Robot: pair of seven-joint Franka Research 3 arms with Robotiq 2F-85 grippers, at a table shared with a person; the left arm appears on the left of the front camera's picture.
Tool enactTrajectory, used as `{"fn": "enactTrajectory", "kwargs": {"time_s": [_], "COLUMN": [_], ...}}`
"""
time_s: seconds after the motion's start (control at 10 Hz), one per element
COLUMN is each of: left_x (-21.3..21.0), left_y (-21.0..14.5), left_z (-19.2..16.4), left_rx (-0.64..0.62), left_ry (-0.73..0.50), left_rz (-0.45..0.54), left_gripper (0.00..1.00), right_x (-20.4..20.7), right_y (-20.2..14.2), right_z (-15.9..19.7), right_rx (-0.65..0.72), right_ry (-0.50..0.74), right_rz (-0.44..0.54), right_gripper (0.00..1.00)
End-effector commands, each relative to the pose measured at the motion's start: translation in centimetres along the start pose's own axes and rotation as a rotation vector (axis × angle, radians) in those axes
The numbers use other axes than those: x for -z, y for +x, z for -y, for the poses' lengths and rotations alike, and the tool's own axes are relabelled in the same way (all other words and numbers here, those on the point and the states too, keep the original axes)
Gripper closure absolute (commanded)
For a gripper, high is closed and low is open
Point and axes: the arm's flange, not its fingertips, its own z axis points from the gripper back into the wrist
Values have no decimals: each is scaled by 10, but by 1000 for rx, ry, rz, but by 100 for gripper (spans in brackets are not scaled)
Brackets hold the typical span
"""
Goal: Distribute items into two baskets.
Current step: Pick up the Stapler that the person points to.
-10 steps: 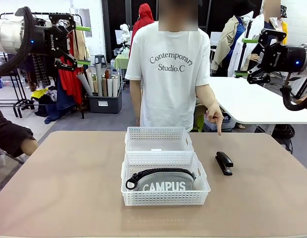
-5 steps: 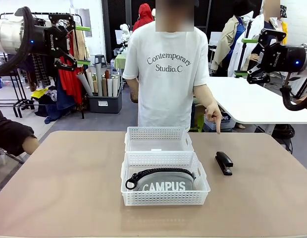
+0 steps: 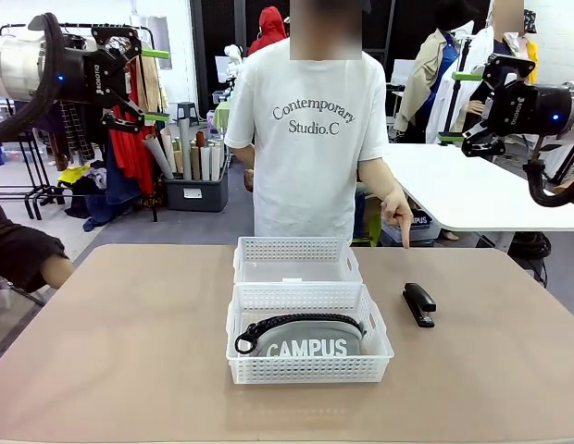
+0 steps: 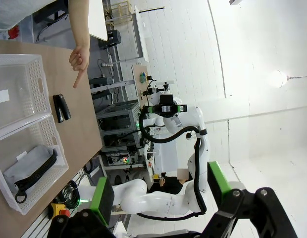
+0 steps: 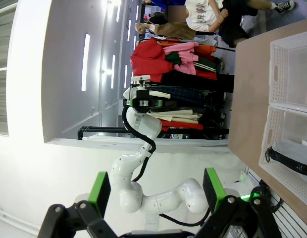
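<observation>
Grey pouch (image 3: pixel 305 340) in near basket (image 3: pixel 310 368), stapler (image 3: pixel 418 304) on table (image 3: pixel 130 351) beside it; L+R jaws wide apart, empty.

Baskets (image 3: pixel 305 368) look like white perforated plastic, pouch (image 3: pixel 310 330) is soft grey cloth, stapler (image 3: pixel 418 304) smooth black, worktop (image 3: pixel 130 342) matt tan.

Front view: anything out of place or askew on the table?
Only the stapler: it lies loose on the table, right of the near basket, while the far basket looks empty. The pouch sits neatly in the near basket. Nothing spilled or damaged.
</observation>
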Motion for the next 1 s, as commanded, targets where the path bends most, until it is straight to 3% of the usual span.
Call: {"fn": "enactTrajectory", "kwargs": {"time_s": [0.0, 0.3, 0.5, 0.7, 0.9], "left_x": [-1, -1, -1, -1, -1], "left_y": [-1, -1, -1, -1, -1], "left_z": [1, 1, 1, 1, 1], "left_rx": [0, 0, 0, 0, 0], "left_ry": [-3, -3, -3, -3, -3], "left_rz": [1, 1, 1, 1, 1], "left_gripper": [0, 0, 0, 0, 0], "right_x": [7, 32, 45, 57, 68], "right_y": [3, 23, 41, 57, 64], "right_z": [-14, -43, -35, -18, 0], "right_rx": [2, 57, 94, 77, 48], "right_ry": [-155, -474, -777, -932, -1096], "right_rz": [39, 50, 70, 90, 50], "right_gripper": [0, 0, 0, 0, 0]}}
